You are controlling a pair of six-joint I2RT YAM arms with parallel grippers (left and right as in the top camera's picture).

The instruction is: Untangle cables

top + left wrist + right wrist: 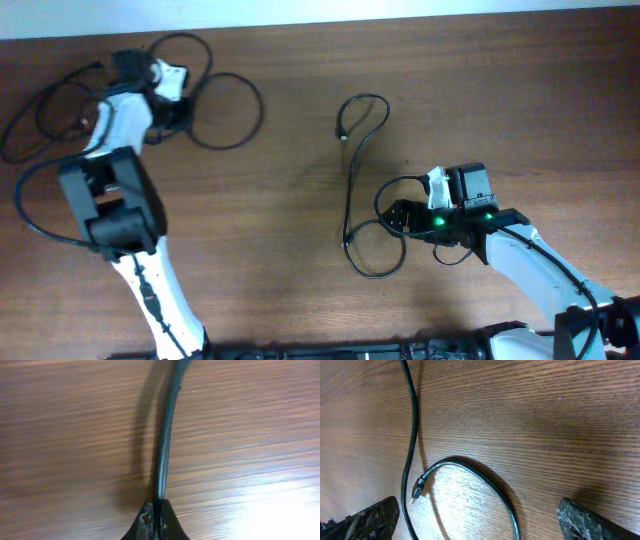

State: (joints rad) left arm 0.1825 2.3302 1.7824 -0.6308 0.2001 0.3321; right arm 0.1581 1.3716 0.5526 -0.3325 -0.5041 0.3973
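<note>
One loose cable (pixel 470 466) lies between the spread right fingers (pixel 590 522); the left fingers (pixel 145 522) clamp a second cable (pixel 165 435) in the remaining tangle (pixel 200 82).

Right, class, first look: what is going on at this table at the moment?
Two robot arms work at a brown wooden table. The left gripper is shut on one thin black flexible cord from the looped bunch of cables at the table's left. The right gripper hangs open, holding nothing, over a separate black cable with a small plug, which lies apart near the middle.
</note>
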